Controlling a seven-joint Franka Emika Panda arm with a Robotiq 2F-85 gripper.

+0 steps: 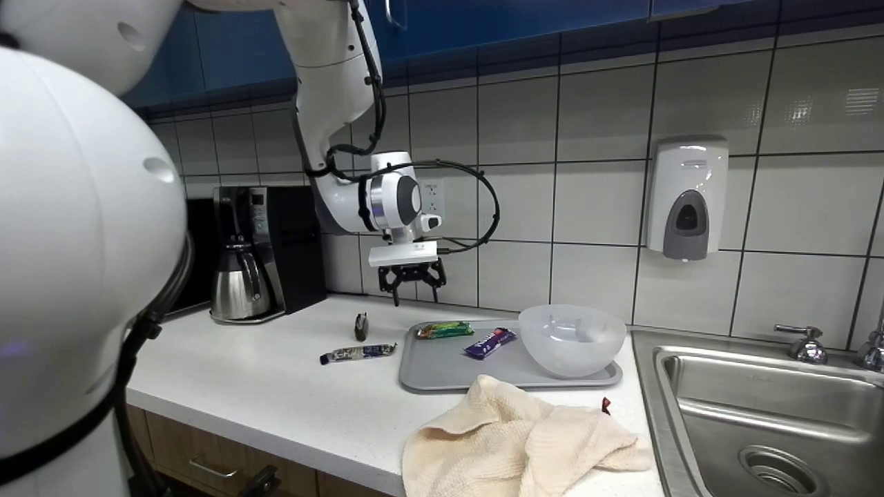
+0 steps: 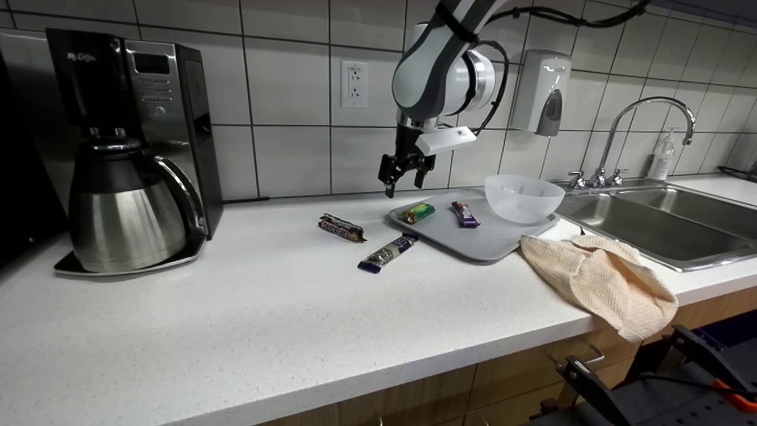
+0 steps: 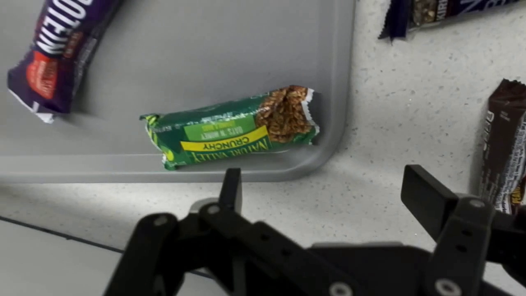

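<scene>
A white worktop carries a grey tray with a translucent bowl at one end. The hand, jaws wide apart and holding nothing, hangs above the worktop, near the corner where a green Nature Valley bar lies on the tray.

a coffee maker stands by the tiled wall, a peach cloth near the sink.
</scene>
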